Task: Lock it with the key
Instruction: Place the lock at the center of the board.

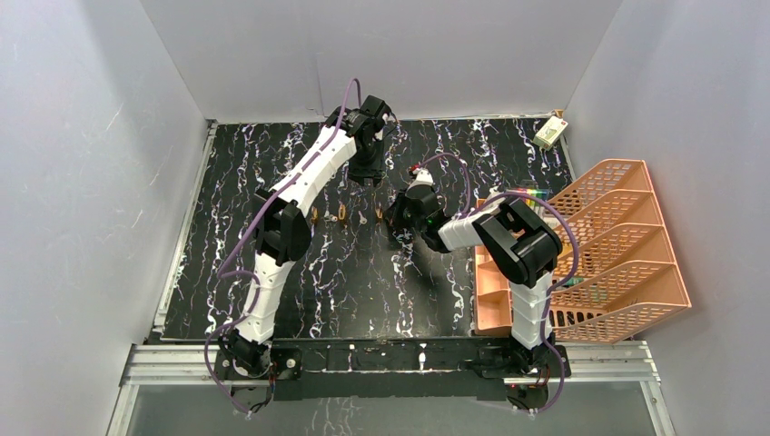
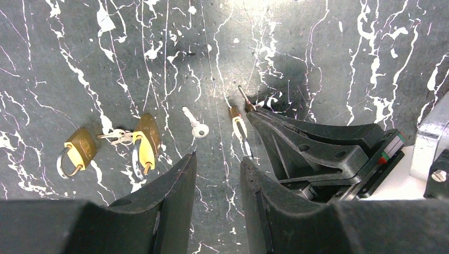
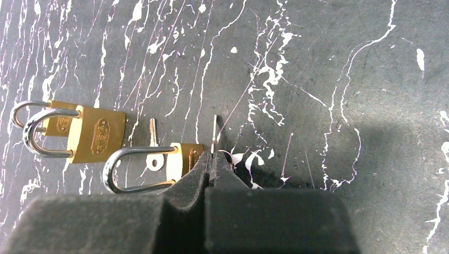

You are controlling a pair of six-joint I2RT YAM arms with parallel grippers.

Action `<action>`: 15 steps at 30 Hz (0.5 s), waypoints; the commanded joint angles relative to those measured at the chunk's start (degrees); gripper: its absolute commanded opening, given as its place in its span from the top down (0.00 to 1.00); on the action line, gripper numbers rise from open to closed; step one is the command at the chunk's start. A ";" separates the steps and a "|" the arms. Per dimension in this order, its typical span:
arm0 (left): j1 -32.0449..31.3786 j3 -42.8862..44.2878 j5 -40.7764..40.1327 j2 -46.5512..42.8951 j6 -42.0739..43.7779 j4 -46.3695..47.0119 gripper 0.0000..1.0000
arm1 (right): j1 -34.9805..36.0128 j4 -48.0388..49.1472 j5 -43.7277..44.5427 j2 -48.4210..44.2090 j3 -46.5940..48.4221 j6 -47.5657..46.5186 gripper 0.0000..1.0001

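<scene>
My right gripper is shut on a thin silver key, whose blade sticks out past the fingertips. Just to its left lies a brass padlock with a steel shackle; the left finger hides part of its body. The left wrist view shows that padlock edge-on beside the right gripper's fingers, with the key tip poking out. My left gripper hovers over the mat, open, with nothing between its fingers. From above, the left gripper is beyond the row of locks and the right gripper at its right end.
Two more brass padlocks lie to the left, with a loose key between them and the near lock. A small bunch of keys lies between the two locks. An orange file rack stands at the right.
</scene>
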 commanded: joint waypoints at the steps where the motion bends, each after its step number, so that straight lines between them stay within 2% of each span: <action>1: 0.15 -0.49 0.66 -4.23 0.04 -0.59 0.65 | 0.22 -1.30 -0.25 -1.55 -1.67 -0.03 1.00; 15: 0.15 -0.88 1.04 -4.49 -0.14 -0.65 0.65 | 2.37 -1.85 0.06 -1.15 -0.96 0.01 1.00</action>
